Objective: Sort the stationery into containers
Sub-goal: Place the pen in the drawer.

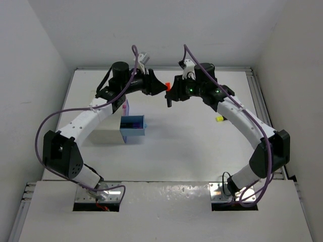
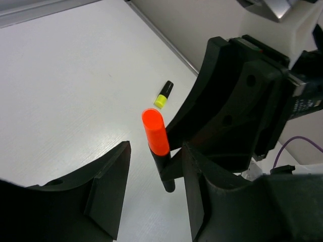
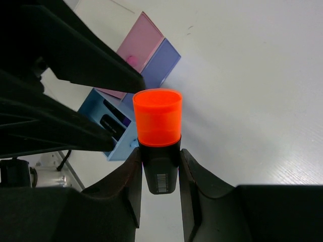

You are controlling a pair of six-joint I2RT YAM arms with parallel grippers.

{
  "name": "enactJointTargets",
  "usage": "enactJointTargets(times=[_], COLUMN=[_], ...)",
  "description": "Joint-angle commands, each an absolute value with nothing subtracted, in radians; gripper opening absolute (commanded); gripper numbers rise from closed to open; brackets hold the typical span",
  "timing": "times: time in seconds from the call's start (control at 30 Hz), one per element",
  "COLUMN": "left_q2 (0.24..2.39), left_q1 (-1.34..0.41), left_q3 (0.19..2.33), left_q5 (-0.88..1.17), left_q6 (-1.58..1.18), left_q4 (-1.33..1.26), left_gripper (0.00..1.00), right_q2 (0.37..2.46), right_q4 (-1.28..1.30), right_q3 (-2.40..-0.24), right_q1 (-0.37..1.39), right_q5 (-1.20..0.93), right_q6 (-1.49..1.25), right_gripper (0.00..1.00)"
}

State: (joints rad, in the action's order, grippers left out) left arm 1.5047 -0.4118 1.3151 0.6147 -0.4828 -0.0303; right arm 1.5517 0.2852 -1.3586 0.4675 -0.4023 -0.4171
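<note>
Just left of centre in the top view, the light blue drawer (image 1: pixel 132 132) sits out on the table (image 1: pixel 192 146) with its mouth up. Dark pieces (image 1: pixel 132 122) lie inside it, one looking purple-capped. That's the drop-off, and it's on the left arm's side. From the right wrist camera a pink drawer (image 3: pixel 141 43) shows just beyond it, toward the upper left of that frame.

Moving right, to upper centre: the left gripper (image 1: pixel 161 86) is raised off the table and nosed in against its partner. From its own wrist camera the jaws stand apart, one either side of the orange-capped highlighter (image 2: pixel 155 132), straddling it but not clamped on it. The left jaw is plainly clear of it. The right jaw sits very close, and I can't say whether it touches.

The highlighter is in mid-air, upright with the cap on top, between the two arms. The right gripper (image 3: pixel 160 166) has it, pinched firmly around the black barrel with the barcode label between the fingers. That grip just under the cap leaves the cap and the barrel's lower end bare, which looks like room left for the other hand. This reads as a handover, since the drawer lies within the left arm's easy reach.

Further right, a yellow-capped highlighter (image 1: pixel 219 119) lies flat on the table beside the right forearm, well apart from the drawers. It isn't sorted yet, so the job looks partway through.

The risk as I see it: if the right lets go before the left has a true grip, the highlighter drops.
</note>
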Motion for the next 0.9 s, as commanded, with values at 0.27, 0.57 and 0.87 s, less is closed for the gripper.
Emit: enactJointTargets(times=[0.27, 0.57, 0.87], left_q2=[1.522, 1.529, 1.529], left_q1=[-0.413, -0.414, -0.405], left_q3=[1.356, 1.333, 1.325], left_q5=[0.623, 0.630, 0.637], left_q6=[-0.520, -0.529, -0.505], left_q4=[-0.072, -0.074, -0.066], left_gripper=[0.47, 0.40, 0.00], right_q2=[1.522, 1.525, 1.516], right_q4=[0.284, 0.293, 0.305], right_q3=[-1.404, -1.422, -1.413], right_q1=[0.502, 0.514, 0.518], right_q5=[-0.403, -0.387, -0.402], right_q6=[-0.364, -0.351, -0.339], right_gripper=[0.00, 0.00, 0.27])
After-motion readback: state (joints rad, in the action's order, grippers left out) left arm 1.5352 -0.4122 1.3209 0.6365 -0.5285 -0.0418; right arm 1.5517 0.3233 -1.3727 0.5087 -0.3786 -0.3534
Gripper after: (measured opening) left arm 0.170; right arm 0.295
